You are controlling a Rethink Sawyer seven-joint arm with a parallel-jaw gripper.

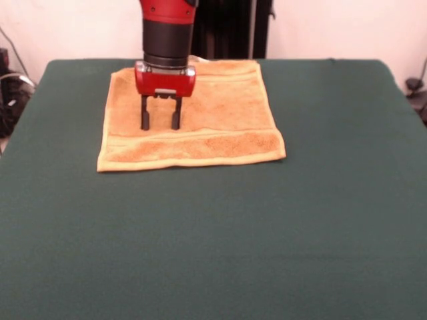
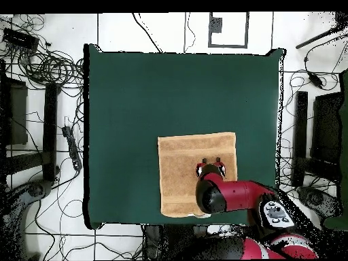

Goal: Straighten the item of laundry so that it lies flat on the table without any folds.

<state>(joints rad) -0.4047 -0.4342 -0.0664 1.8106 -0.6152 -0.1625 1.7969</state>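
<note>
The golden-orange towel [image 1: 193, 113] lies spread out on the dark green table [image 1: 213, 233], near the robot's side, with a woven band along its near edge. It looks flat, roughly square, with hemmed edges. My gripper [image 1: 160, 122] hangs straight down over the towel's right-middle part, its two black fingers [image 1: 145, 113] apart and holding nothing; I cannot tell if the tips touch the cloth. In the overhead view the towel [image 2: 187, 170] lies near the table's lower edge, and the gripper [image 2: 210, 163] is over its right half, the arm covering part of it.
The table [image 2: 136, 102] stretches wide beyond the towel on all sides but the robot's. Cables and equipment stands [image 2: 47, 81] lie on the floor around the table.
</note>
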